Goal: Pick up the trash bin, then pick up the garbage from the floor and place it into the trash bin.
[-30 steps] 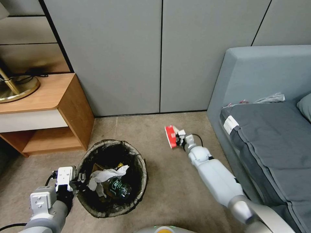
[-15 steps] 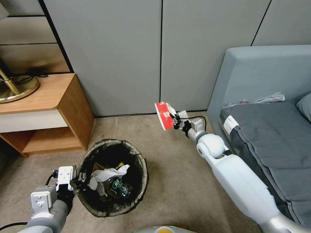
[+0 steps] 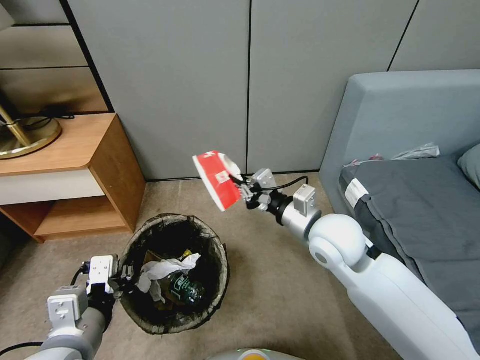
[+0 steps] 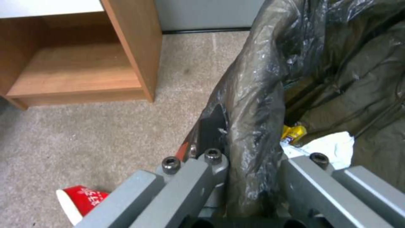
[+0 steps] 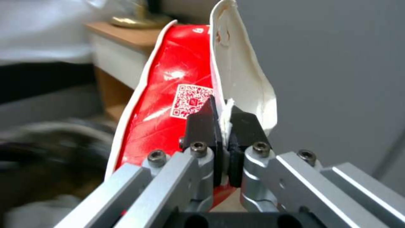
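The trash bin, with a dark bag liner, is held just above the floor at lower left. My left gripper is shut on its bag-covered rim; the left gripper clamps the rim from both sides. Inside lie a white tissue, a green-labelled bottle and a yellow wrapper. My right gripper is shut on a flattened red-and-white paper cup, held in the air beyond the bin's far rim. The right gripper pinches the cup at its edge. Another red cup lies on the carpet beside the bin.
A wooden nightstand with a brass lamp base stands at the left. A grey sofa with a dark cushion runs along the right. Grey wall panels close the back. Open carpet lies between bin and sofa.
My right gripper has lifted the red-and-white cup off the floor and carried it up and to the left, closer to the bin. The left gripper and the bin have stayed still.
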Tool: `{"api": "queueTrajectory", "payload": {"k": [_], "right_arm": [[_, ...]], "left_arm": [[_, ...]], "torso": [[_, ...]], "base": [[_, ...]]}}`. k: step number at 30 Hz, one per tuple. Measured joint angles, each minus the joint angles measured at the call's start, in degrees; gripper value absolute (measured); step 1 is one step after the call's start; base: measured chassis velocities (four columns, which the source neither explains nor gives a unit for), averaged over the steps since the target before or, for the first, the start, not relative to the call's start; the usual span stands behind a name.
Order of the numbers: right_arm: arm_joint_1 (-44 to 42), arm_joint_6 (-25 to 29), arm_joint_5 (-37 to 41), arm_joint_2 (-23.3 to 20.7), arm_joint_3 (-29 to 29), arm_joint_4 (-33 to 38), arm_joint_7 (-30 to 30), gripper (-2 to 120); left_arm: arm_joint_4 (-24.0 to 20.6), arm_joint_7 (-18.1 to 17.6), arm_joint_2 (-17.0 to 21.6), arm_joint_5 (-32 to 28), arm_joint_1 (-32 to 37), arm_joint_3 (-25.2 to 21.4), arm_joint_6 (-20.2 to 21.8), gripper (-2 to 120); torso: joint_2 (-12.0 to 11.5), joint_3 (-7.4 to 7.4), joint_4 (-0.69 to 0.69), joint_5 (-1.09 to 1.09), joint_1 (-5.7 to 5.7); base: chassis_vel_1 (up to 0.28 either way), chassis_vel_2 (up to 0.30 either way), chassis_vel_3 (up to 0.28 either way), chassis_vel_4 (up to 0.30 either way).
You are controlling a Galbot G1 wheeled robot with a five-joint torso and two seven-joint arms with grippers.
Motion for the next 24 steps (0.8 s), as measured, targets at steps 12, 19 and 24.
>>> {"api": "queueTrajectory", "payload": {"k": [12,19,24], "right_arm": [[2.57,-1.78,0.22,-0.38,-10.29,4.57,0.26,0],[3.37,-2.09,-0.9,-0.43,-14.14,3.71,0.33,0],[2.68,-2.08,-2.24,-0.45,-15.11,2.49,-0.01,0]], "left_arm": [[0.0,-0.1,-0.07,0.19,0.19,0.07,0.04,0],[0.0,-0.14,-0.3,0.23,0.23,0.06,0.06,0],[0.0,-0.17,-0.36,0.25,0.25,0.02,0.06,0]], "torso": [[0.0,0.0,0.0,0.0,0.0],[0.0,0.0,0.0,0.0,0.0],[0.0,0.0,0.0,0.01,0.0]], "base": [[0.0,0.0,0.0,0.0],[0.0,0.0,0.0,0.0],[0.0,0.0,0.0,0.0]]}}
